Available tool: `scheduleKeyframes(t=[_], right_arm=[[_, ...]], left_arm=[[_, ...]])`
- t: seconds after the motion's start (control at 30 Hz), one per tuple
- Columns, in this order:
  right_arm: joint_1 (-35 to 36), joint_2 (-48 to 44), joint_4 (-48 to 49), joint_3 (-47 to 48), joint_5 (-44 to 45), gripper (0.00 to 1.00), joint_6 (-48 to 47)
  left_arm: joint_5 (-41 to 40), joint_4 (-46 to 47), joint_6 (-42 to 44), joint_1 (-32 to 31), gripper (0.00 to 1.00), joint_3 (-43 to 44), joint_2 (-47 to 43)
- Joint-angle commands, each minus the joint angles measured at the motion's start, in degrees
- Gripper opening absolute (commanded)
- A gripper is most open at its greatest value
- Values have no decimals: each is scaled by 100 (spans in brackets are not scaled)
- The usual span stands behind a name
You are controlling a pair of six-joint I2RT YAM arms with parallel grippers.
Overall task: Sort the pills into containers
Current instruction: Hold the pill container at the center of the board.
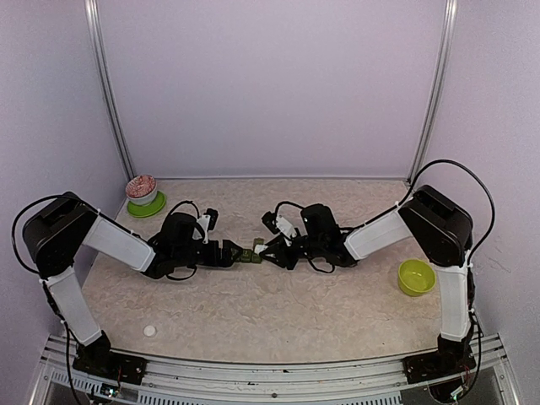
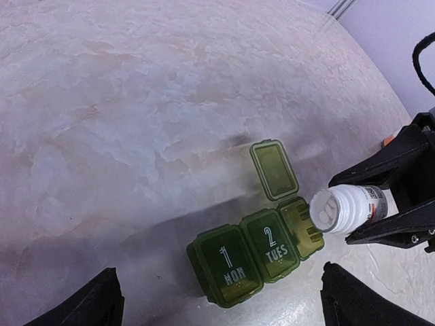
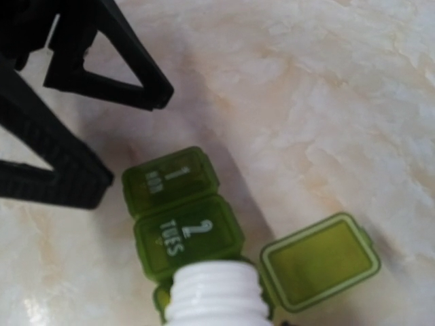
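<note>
The containers [image 2: 251,261] are a dark green strip of three compartments on the table; "1 MON" and "2 TUES" are closed, and the third one's lid [image 2: 274,170] stands flipped open. My right gripper [image 2: 342,210] is shut on a white pill bottle [image 2: 353,207], which lies tilted with its open mouth over the third compartment. White pills [image 2: 325,209] show inside the mouth. My left gripper [image 2: 228,305] is open at the left end of the strip, touching nothing. From the right wrist, the bottle neck [image 3: 217,292] covers the third compartment of the containers [image 3: 180,204].
A lime-green bowl [image 1: 415,277] sits at the right. A bowl of reddish contents [image 1: 142,190] stands on a green dish at the back left. A small white cap [image 1: 150,331] lies near the front left. Both grippers meet at mid-table over the containers [image 1: 248,254].
</note>
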Motion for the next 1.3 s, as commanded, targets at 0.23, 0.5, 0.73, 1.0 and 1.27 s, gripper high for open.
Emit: scheduleKeyframes(t=[0.23, 0.5, 0.73, 1.0, 1.27], right_arm=[[86, -76, -504, 188, 156, 27, -147], [119, -145, -864, 348, 212, 27, -277], [141, -179, -1156, 484, 245, 27, -391], [170, -253, -1442, 590, 341, 27, -523], [206, -262, -1765, 772, 388, 27, -645]], left_arm=[[-7, -76, 73, -35, 99, 140, 110], [-5, -93, 68, -50, 99, 158, 134], [7, -97, 57, -48, 99, 167, 158], [32, -97, 47, -46, 99, 175, 177], [37, -97, 46, -52, 99, 176, 185]])
